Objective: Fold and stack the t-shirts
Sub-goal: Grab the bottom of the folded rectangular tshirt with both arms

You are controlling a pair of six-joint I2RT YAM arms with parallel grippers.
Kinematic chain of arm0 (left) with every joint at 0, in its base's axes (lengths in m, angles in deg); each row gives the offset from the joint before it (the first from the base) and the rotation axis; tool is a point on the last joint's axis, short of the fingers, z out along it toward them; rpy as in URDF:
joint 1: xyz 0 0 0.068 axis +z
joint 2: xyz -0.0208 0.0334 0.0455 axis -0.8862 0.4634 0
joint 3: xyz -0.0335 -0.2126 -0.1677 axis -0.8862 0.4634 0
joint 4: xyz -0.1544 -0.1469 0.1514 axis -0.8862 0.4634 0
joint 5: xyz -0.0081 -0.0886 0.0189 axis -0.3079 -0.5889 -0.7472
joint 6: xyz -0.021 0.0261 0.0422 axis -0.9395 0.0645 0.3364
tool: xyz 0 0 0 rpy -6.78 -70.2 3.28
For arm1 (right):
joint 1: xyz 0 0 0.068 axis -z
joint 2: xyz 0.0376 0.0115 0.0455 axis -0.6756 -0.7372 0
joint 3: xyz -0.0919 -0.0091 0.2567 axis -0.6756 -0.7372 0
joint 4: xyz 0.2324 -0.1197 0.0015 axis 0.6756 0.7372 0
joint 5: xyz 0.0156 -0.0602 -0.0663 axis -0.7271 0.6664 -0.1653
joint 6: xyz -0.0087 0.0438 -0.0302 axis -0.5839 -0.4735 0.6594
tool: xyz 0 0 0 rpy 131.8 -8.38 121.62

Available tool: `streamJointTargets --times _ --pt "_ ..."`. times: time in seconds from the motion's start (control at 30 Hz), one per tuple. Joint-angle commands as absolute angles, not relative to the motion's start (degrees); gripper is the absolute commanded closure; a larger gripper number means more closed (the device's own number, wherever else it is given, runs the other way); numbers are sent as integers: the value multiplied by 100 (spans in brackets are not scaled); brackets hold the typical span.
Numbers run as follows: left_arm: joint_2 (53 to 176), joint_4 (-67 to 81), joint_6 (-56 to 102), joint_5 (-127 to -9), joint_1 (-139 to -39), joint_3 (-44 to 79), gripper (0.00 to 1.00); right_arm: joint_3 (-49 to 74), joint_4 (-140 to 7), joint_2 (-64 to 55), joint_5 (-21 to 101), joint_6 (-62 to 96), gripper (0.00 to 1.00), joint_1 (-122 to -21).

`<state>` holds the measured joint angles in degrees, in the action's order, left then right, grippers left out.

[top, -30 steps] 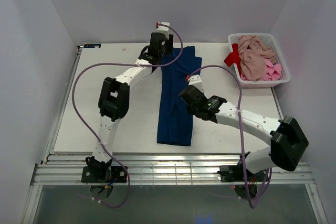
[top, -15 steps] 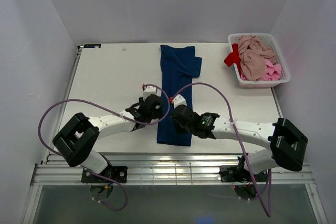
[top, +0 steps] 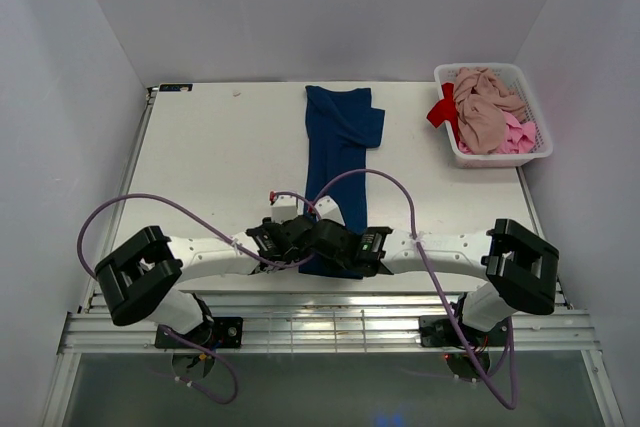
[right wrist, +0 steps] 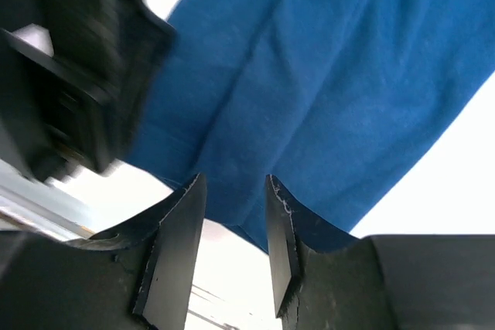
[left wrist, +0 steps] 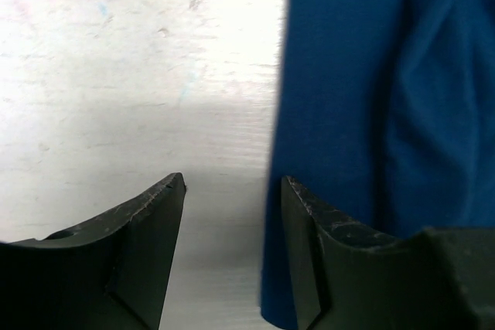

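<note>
Parted and empty, the left jaws and right jaws hover at the near end of the navy t-shirt, which lies lengthwise from the table's far edge toward its near edge.

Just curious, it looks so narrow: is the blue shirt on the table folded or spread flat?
Folded lengthwise: the navy t-shirt lies as one narrow strip with overlapping layers; no crosswise fold.

The folded t-shirt lies lengthwise on the desk, with the basket holding the other t-shirts to its far right, the left end effector over its near left edge and the right end effector over its near end.
</note>
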<state>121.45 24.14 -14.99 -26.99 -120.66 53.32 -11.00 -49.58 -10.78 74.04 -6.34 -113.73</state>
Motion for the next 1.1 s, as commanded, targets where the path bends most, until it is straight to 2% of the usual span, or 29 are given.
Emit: streamJointTargets --times 0.0,0.4,0.53,0.73,0.9,1.07 --pt "12336 2596 -1934 -2373 -12743 5020 37 -667 -5020 -1595 7484 -644 57 -11660" --pt "12100 3044 -2734 -2023 -13305 5231 37 -606 -4985 -1683 7546 -838 57 -11818" --pt "11854 3963 -3278 -1504 -13438 5117 37 -483 -4862 -1587 7616 -856 57 -11888" --pt "11581 5652 -5123 -836 -13455 5098 36 -386 -4897 -1761 7625 -917 57 -11994" --pt "10668 6006 -5670 -616 -13447 5484 35 -202 -4888 -1946 7713 -900 57 -12029" --pt "10262 6217 -5758 -501 -13455 5608 35 1 -4748 -2175 7993 -847 57 -12029"
